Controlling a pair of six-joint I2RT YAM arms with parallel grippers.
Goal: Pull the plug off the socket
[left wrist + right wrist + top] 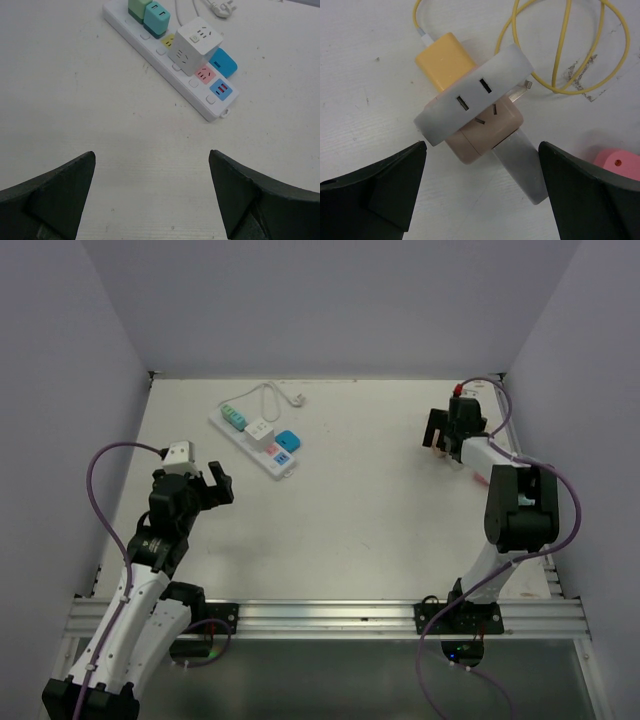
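The socket (167, 70) is a long white strip lying diagonally at the table's far left (272, 464), with yellow, pink and blue faces showing. Seated on it are a white cube plug (197, 42), a teal plug (156, 17) and a green one (136, 6). A blue plug (223, 62) lies right beside the strip. My left gripper (151, 152) is open above bare table, short of the strip's near end (222, 483). My right gripper (437, 443) is open at the far right, over a separate cluster of adapters.
The strip's white cord and its end plug (220, 7) lie behind it. Under the right gripper (482, 143) sit a beige cube adapter (487, 127), a yellow charger (445, 60), a grey bar (520, 167), a looped yellow cable (565, 55) and a pink piece (617, 162).
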